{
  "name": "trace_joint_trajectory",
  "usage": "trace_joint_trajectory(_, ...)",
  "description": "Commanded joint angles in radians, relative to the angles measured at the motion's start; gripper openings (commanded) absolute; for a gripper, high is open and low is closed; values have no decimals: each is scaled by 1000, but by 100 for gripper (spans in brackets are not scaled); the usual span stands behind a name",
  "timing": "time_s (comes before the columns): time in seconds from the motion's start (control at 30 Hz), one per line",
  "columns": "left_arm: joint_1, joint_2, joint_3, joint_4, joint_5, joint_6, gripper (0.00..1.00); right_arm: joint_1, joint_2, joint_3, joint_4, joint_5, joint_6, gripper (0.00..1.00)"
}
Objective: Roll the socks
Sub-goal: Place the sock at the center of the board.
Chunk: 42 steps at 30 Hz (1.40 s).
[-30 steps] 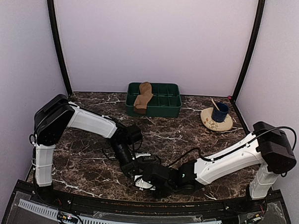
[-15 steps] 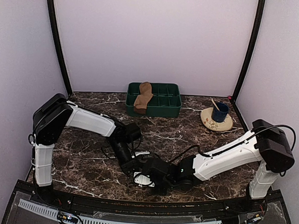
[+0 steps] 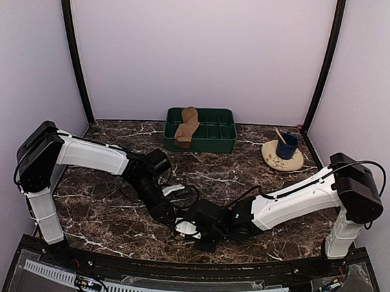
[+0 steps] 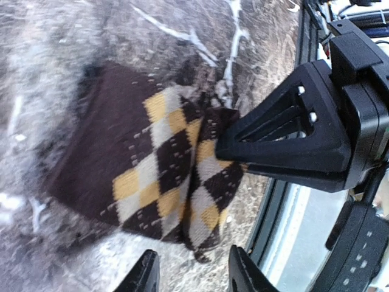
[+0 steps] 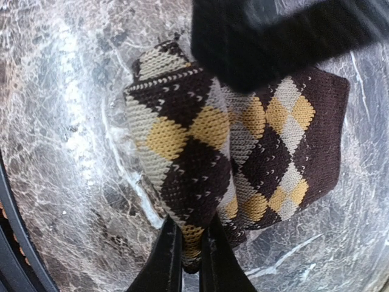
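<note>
My right gripper is clenched on the argyle sock. Its two fingers are pressed close together and pinch the end of a fold that stands up from the rest of the fabric. The sock lies on the marble table, close to the near edge and about midway along it, where my two wrists meet. It is doubled over itself, with the raised fold on one side and the flatter dark brown part spread out beside it.

My left gripper is released. Its fingertips stand apart just short of the sock's edge, with nothing held between them. From that wrist I see the right gripper's black finger lying across the fold.

The tan sock is well apart from all this, draped over the left end of the green tray at the far edge. Toward the far right corner a blue cup sits on a pale plate.
</note>
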Motion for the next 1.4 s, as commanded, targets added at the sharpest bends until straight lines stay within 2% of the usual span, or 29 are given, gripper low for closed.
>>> trace_joint_trajectory(0.0,18,-90,-47,68,-111,-45,42,-23,36,4,-64,-134,69,0)
trace_joint_trajectory(0.2,20,-198,-121,159,-279,-86,42,-80,35,38,-110,-299,116,0)
trace_joint_trajectory(0.53,14,-354,-252,255,-364,-125,41,-201,102,111,-197,-619,161,0)
trace_joint_trajectory(0.7,-36,-405,-280,275,-434,-111,40,-258,146,124,-200,-757,178,0)
trace_joint_trajectory(1.03,-200,-456,-316,300,-520,5,41,-315,207,128,-191,-926,218,0)
trace_joint_trajectory(1.37,-291,-353,-270,278,-555,108,42,-336,237,128,-197,-968,225,0)
